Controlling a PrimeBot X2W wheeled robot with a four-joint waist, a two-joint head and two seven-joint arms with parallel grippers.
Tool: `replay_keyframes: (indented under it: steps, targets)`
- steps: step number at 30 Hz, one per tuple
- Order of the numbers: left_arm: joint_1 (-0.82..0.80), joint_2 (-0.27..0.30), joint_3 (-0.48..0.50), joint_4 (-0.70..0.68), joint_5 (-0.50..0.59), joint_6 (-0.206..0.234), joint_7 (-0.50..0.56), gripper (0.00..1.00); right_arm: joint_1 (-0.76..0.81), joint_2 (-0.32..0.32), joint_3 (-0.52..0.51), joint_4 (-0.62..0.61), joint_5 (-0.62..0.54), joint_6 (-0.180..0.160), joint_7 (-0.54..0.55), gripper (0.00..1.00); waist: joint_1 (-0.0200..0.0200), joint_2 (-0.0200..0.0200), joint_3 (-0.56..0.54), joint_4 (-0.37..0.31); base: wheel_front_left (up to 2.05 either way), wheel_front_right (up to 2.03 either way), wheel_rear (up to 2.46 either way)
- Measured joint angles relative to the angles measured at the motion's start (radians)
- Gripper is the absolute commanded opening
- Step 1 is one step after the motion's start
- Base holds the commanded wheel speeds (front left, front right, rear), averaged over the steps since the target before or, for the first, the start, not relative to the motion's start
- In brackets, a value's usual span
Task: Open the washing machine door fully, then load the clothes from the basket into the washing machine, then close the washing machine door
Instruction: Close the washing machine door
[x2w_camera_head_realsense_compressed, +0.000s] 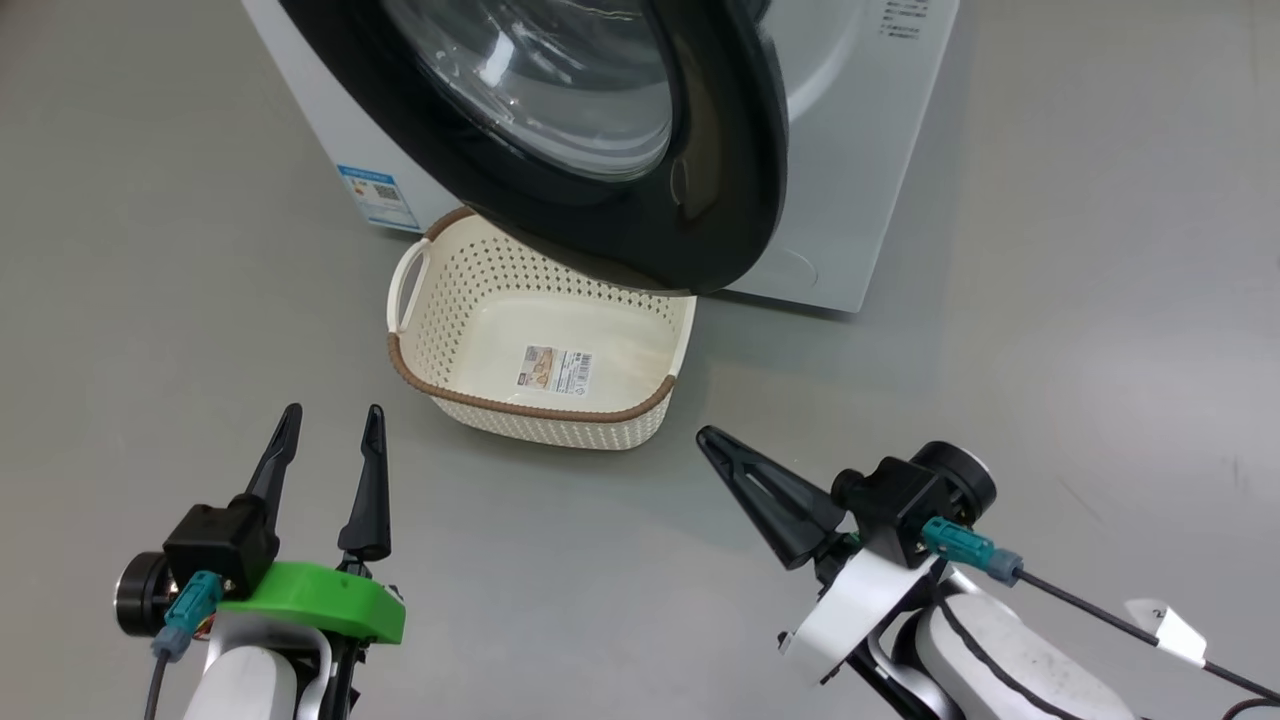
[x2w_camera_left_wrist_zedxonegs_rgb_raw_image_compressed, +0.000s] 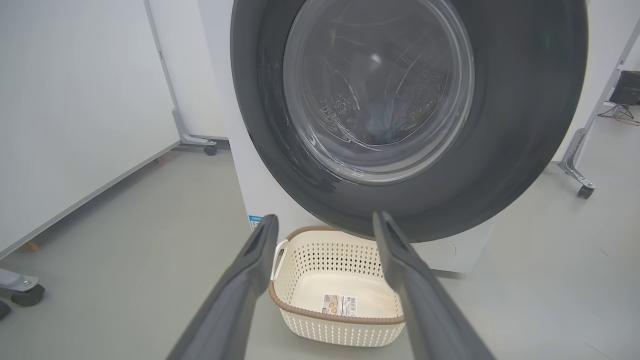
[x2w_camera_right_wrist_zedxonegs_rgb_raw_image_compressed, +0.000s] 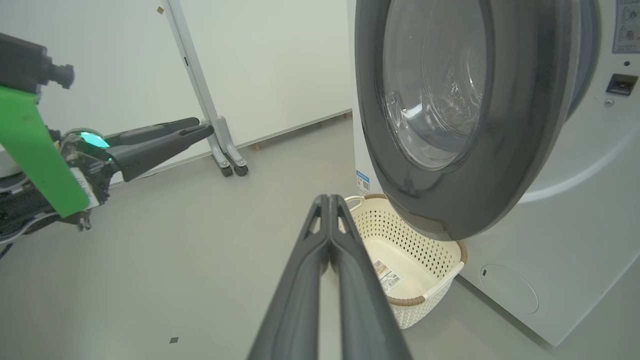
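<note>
The washing machine (x2w_camera_head_realsense_compressed: 850, 150) stands at the far side, and its glossy black washing machine door (x2w_camera_head_realsense_compressed: 700, 180) is swung part way out over the basket. Through the glass porthole (x2w_camera_left_wrist_zedxonegs_rgb_raw_image_compressed: 380, 90) a blue garment of the clothes (x2w_camera_left_wrist_zedxonegs_rgb_raw_image_compressed: 385, 120) lies in the drum. The cream basket (x2w_camera_head_realsense_compressed: 530, 405) sits on the floor under the door with only a sticker on its base. My left gripper (x2w_camera_head_realsense_compressed: 332, 412) is open and empty, short of the basket's left corner. My right gripper (x2w_camera_head_realsense_compressed: 705, 432) is shut on nothing and points at the basket's right corner.
White panel walls on wheeled feet (x2w_camera_left_wrist_zedxonegs_rgb_raw_image_compressed: 210, 147) stand left of the machine, and another wheeled frame foot (x2w_camera_left_wrist_zedxonegs_rgb_raw_image_compressed: 582, 190) stands to its right. A caster (x2w_camera_left_wrist_zedxonegs_rgb_raw_image_compressed: 27, 295) sits near my left side. Grey floor surrounds the basket.
</note>
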Motion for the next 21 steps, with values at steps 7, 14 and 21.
replay_keyframes:
  steps: [7,14,21]
  targets:
    - [-0.038,-0.006,-0.032,-0.015,-0.019,-0.003,0.0,1.0,-0.08,-0.024,-0.058,0.039,0.0,0.0,0.0,0.0,0.0,0.0,0.064,0.071,0.0,0.0,0.0]
    - [-0.065,-0.013,-0.073,-0.015,-0.036,-0.003,0.0,1.0,-0.144,-0.048,-0.091,0.087,-0.002,0.0,-0.003,0.0,0.0,0.0,0.128,0.147,0.0,0.0,0.0]
    - [-0.083,-0.015,-0.098,-0.032,-0.111,-0.003,0.0,1.0,-0.232,-0.047,-0.095,0.119,-0.005,0.0,-0.005,0.0,0.0,0.0,0.197,0.2,0.0,0.0,0.0]
